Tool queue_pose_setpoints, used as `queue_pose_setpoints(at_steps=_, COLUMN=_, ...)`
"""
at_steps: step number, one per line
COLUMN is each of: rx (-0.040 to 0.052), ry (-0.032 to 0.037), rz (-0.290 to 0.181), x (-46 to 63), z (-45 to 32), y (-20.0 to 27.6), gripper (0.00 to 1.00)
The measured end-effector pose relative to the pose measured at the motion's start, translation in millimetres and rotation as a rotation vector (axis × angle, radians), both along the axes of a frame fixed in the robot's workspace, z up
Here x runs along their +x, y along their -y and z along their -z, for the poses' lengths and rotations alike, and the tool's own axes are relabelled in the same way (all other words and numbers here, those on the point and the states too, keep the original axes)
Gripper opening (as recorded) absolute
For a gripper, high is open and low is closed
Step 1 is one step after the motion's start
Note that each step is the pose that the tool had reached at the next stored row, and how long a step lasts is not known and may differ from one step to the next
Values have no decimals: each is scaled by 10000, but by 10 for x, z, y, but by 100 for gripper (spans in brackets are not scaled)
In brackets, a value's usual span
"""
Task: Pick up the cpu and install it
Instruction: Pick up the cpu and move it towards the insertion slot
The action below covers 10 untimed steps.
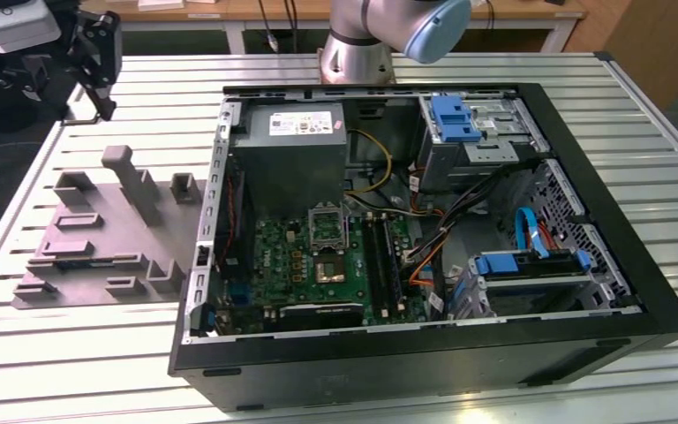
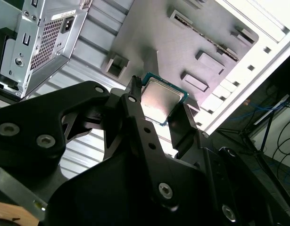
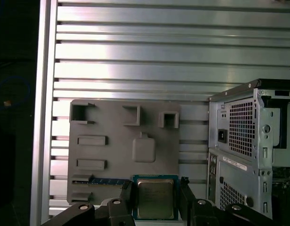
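Holding the cpu [image 2: 161, 104] [image 3: 155, 198] edgewise between the fingers [image 2: 135, 115] [image 3: 185, 194], closed onto two opposite sides of the chip with its silvery lid left bare, as both wrist views show. Hangs clear of the counter [image 1: 80, 353], over the edge of the grey fixture plate [image 3: 121, 136] [image 1: 92, 247] lying on it, toward the counter's far corner at the exterior view's left, where the black tool head [image 1: 89, 49] shows.

Probably very light and fully stiff, with no give to speak of. Likely slick along the thin green rim, so calls for a square, even pinch at mid-edge rather than at the corners; appears gripped about that way now. Judged fragile on the underside and at the corners: a tilt or a knock against metal could spoil it. Cannot tell how deep the rim sits between them.

Plenty of open slatted counter around the plate, with upright posts [image 1: 139, 181] on it to keep above. Tighter at the open computer case [image 1: 457, 353], just beside the plate: a raised side wall to clear, then the socket [image 1: 327, 228] low on the board, hemmed by the power supply box [image 1: 297, 150] on its far side and loose cables [image 1: 433, 230] toward the exterior view's right. Most room straight overhead.
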State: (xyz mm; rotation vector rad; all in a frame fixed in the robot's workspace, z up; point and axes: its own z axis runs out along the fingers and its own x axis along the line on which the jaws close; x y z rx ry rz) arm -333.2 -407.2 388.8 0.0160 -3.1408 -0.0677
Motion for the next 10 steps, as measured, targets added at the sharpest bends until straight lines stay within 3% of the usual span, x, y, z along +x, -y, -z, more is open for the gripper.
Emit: queue_pose_setpoints(at_steps=10, rx=1, ry=0, rz=0, x=35, z=0, y=0, gripper=47)
